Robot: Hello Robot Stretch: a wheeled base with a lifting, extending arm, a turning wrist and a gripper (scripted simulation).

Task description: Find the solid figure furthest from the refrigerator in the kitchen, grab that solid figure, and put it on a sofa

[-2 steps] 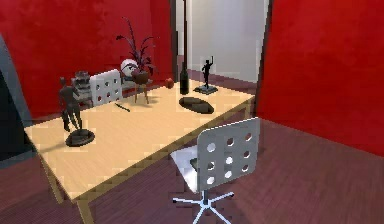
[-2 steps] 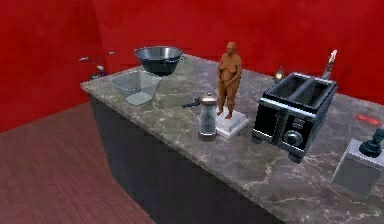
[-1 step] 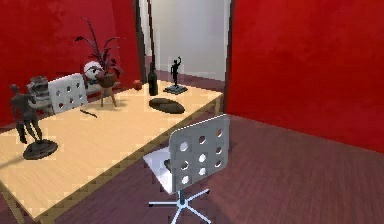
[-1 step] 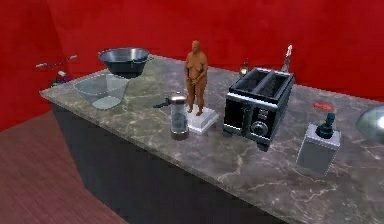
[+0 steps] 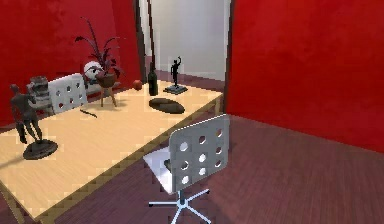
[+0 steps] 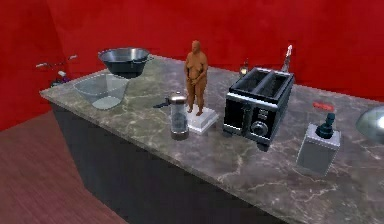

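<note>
A marble kitchen counter [image 6: 130, 115] is being shown in the arm side view. At about twelve o'clock on it, a brown solid figure [image 6: 197, 78] is being kept upright by its white square base, which is probably what is letting it stand steadily among the cookware. A black toaster [image 6: 258, 100] is sitting just beside it toward two o'clock. A small metal shaker [image 6: 178, 115] is standing close against the base on the nine o'clock side, and a steel bowl [image 6: 124, 62] is being kept farther back at eleven o'clock. In the forward view a long wooden table [image 5: 110, 130] is being shown between red walls [image 5: 300, 60], with white chairs [image 5: 200, 150] drawn up to it. A stocky dark figure [image 5: 28, 122] on a round base is standing at nine o'clock, and a slim dark figure [image 5: 176, 72] at twelve o'clock, near a dark bottle [image 5: 152, 80]. Which figure is lying furthest from the refrigerator cannot be judged here, though the counter's figure seems to be the kitchen's own. The search is judged to be under way. The gripper's state cannot be told.
</note>
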